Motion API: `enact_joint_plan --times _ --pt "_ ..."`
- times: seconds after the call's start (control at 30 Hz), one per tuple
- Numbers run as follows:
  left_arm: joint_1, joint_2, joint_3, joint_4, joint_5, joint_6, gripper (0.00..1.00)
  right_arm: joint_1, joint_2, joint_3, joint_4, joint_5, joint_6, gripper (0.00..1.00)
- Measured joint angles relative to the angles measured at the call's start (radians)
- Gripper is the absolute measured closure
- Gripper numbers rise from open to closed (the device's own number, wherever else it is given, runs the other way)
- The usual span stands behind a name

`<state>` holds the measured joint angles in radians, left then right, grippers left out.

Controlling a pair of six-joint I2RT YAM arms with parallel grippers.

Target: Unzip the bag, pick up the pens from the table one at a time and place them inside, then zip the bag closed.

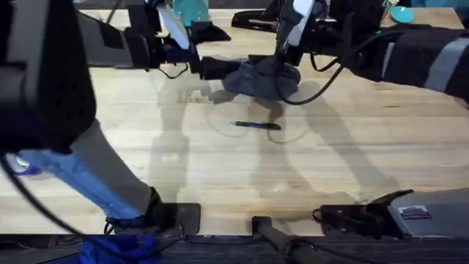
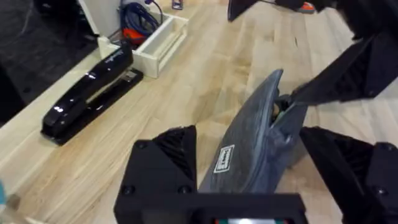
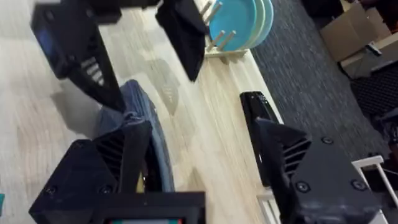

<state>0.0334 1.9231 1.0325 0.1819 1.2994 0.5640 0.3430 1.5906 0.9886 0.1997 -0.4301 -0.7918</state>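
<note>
Black fingers of the left gripper (image 2: 249, 180) sit on either side of the grey-blue bag (image 1: 260, 77), at its left end; they are open, not clamping it. The right gripper (image 3: 205, 168) has its fingers spread apart at the bag's right end. One dark pen (image 1: 257, 125) lies on the table (image 1: 220, 169), just nearer than the bag. A black stapler (image 2: 90, 93) rests further away.

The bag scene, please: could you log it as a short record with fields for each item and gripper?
bag: grey-blue pouch at the far middle of the table, resting between both grippers
left gripper: open, fingers on either side of one end of the bag
right gripper: open, at the bag's other end
pen: lying on the table, nearer than the bag, untouched
stapler: black, beyond the bag, untouched
</note>
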Motion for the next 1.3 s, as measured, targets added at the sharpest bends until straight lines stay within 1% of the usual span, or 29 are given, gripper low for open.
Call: enact_joint_plan --times 0.07,0.23,0.33,0.53,0.63,0.73,0.97,1.13,1.3 --pt "-0.001 -0.046 0.000 -0.048 -0.029 -0.017 0.005 -0.006 0.000 0.000 0.000 0.000 0.000 0.005" --pt "-0.017 -0.148 0.001 -0.233 -0.135 -0.037 0.005 -0.019 0.000 0.000 0.000 0.000 0.000 0.005" --pt "-0.046 -0.211 0.001 -0.339 -0.204 -0.042 0.006 -0.026 0.000 0.000 0.000 0.000 0.000 0.006" --pt "-0.120 -0.356 0.001 -0.541 -0.347 -0.047 0.005 -0.044 0.000 0.000 0.002 0.000 0.004 0.006" --pt "-0.143 -0.421 0.001 -0.638 -0.415 -0.048 0.006 -0.053 0.000 0.000 0.000 0.000 0.011 0.006" --pt "-0.147 -0.468 0.001 -0.714 -0.461 -0.048 0.004 -0.064 -0.009 0.000 -0.018 0.000 0.016 0.005" --pt "-0.146 -0.545 0.001 -0.853 -0.517 -0.051 0.004 -0.104 -0.102 0.000 -0.119 -0.001 0.026 0.005" --pt "-0.146 -0.608 0.001 -0.962 -0.591 -0.088 0.005 -0.120 -0.142 0.000 -0.172 -0.001 0.029 0.005" --pt "-0.146 -0.667 0.001 -1.022 -0.639 -0.102 0.005 -0.120 -0.150 0.000 -0.208 -0.001 0.029 0.005"
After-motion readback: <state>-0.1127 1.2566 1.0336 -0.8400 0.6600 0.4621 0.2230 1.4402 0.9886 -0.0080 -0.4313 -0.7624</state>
